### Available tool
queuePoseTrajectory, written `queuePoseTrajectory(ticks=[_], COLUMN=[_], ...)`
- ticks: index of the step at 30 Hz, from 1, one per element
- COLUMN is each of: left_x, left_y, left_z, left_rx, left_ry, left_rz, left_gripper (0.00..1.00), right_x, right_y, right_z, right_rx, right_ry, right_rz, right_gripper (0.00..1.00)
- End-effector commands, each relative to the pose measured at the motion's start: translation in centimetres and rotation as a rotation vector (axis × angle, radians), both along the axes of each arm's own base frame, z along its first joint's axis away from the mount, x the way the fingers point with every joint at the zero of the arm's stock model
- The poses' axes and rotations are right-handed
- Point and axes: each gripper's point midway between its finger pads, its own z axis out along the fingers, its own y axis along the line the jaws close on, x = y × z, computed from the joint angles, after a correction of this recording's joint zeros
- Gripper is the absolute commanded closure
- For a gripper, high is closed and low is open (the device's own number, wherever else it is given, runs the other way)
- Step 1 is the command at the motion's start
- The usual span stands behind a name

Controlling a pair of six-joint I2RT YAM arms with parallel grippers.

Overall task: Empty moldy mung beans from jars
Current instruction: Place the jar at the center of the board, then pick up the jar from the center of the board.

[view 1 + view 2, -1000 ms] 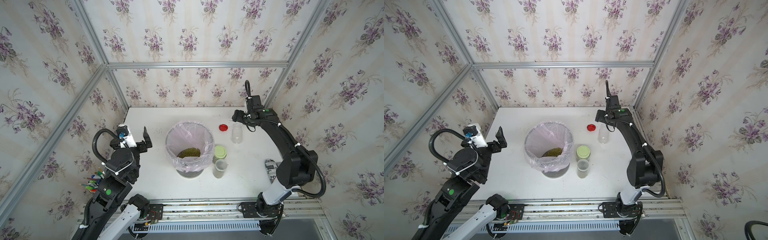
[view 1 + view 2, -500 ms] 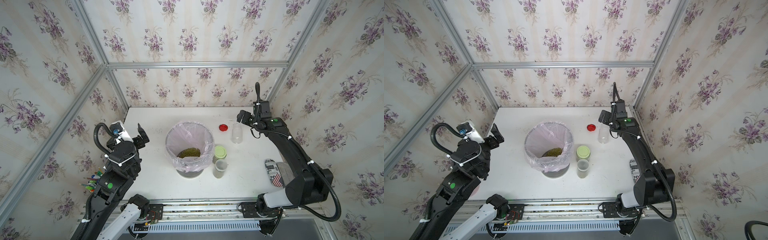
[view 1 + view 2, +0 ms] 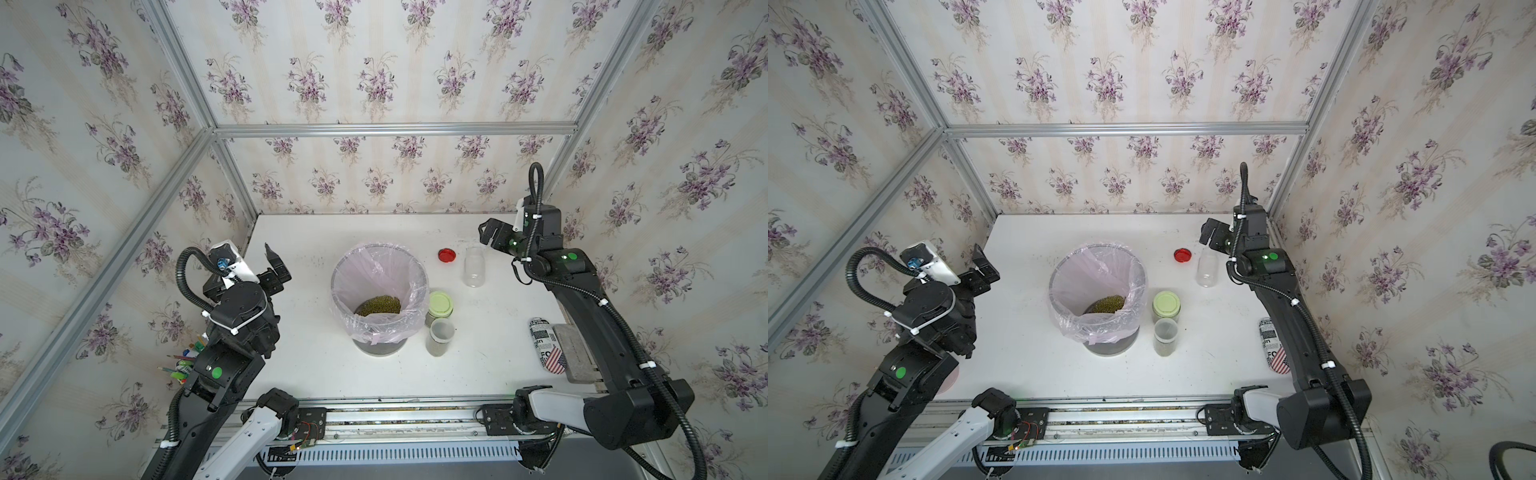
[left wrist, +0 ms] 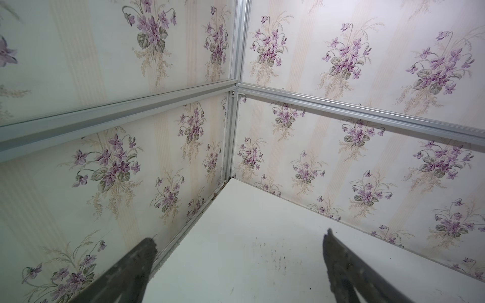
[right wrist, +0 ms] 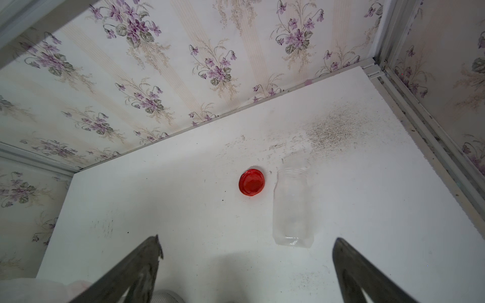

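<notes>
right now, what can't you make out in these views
- green-lidded jar, both top views: how full it is, hidden by its lid and the open jar in front.
- mung beans in the bin, both top views: mould too small to see.
- newsprint-patterned object, a top view: partly behind the right arm.

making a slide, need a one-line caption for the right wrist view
Open right tool above the white table, facing an empty, lidless jar lying on its side beside a red lid.
</notes>
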Motion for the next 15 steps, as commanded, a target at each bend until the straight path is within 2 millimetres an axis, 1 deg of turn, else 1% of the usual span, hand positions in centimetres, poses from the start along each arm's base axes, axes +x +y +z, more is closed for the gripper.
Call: queuePoseTrajectory(ticks=[1,6,9,11,15], left_x=[0.7,2.2,2.6,2.8,3.4], left_y=[-0.8,-2.5,-3.7,-4.1,-4.5], left_z=[0.4,0.9,1.1,1.3,0.9], left_rx=[0.028,0.052,0.063,0.067,0.071], left_ry=[0.050,0.147,0.191,0.210,0.272], left_rz=[-0.037,-0.124,-0.195,-0.214,-0.222], left_gripper=[0.00,0.00,0.00,0.00,0.00], right_x=[-0.8,-2.1,-2.9,-3.5,-4.3], right_y=[0.4,-0.5,-1.0,-1.2,-0.5], right_z=[0.5,1.5,2.2,2.7,3.1], right_rx=[0.023,0.010,-0.006,-0.014,0.003], right_ry=[0.005,-0.034,-0.049,-0.051,-0.041], right_rz=[0.022,-0.009,-0.025,-0.029,0.017], right_gripper=[0.00,0.00,0.00,0.00,0.00])
